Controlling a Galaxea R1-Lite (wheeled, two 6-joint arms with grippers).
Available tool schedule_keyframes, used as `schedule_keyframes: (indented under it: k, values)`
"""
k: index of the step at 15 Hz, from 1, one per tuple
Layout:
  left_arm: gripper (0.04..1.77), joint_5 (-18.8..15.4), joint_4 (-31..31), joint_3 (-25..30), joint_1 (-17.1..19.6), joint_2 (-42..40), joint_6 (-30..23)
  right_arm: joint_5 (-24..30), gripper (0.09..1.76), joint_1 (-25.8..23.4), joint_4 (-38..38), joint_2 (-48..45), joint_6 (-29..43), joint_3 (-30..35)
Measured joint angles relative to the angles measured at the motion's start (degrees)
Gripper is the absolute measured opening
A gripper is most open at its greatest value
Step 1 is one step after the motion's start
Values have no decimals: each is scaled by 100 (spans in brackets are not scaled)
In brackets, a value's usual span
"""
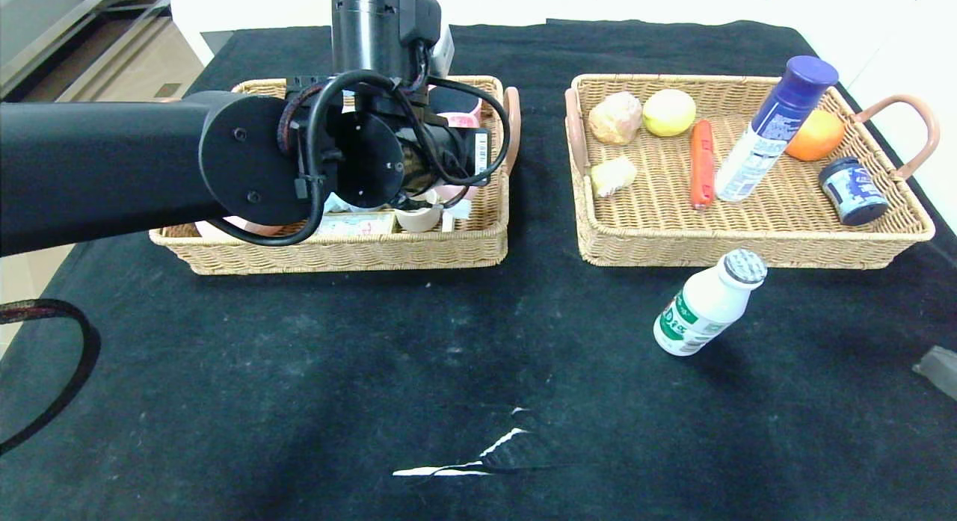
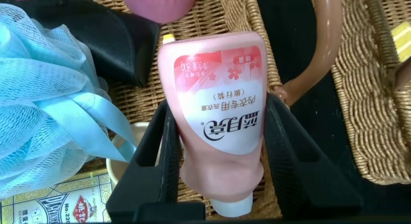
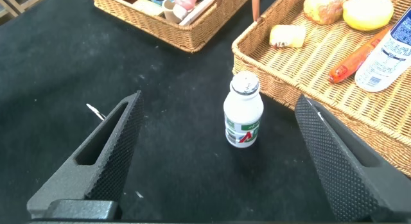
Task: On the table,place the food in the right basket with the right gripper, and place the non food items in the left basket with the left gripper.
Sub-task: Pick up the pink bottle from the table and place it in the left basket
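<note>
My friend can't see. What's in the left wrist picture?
The left claw holds a pink tube with a white cap between its black fingers, over the left basket. A fluffy blue bath pouf sits beside it.

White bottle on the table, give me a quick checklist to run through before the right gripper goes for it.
1. White bottle upright on the table, outside the right basket: ok.
2. Right gripper open, jaws wide on either side of the bottle: ok.
3. Fingers touching the bottle: not yet; it stands farther off.
4. Free room in the right basket between the sausage stick and the yellow chunk: ok.
5. Left gripper out of the way, over the left basket and closed around the pink tube: ok.
6. Bottle cap tight: cannot tell.
</note>
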Motion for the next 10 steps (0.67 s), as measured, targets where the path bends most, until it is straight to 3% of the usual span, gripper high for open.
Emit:
schedule_keyframes:
  k: [3, 10]
  values:
    - [85, 0, 0, -2, 11, 37, 2, 6, 171, 0, 0, 0, 0, 0]
    - [135, 11, -1, -2, 38, 83, -11, 9, 171, 0, 4, 0, 0, 0]
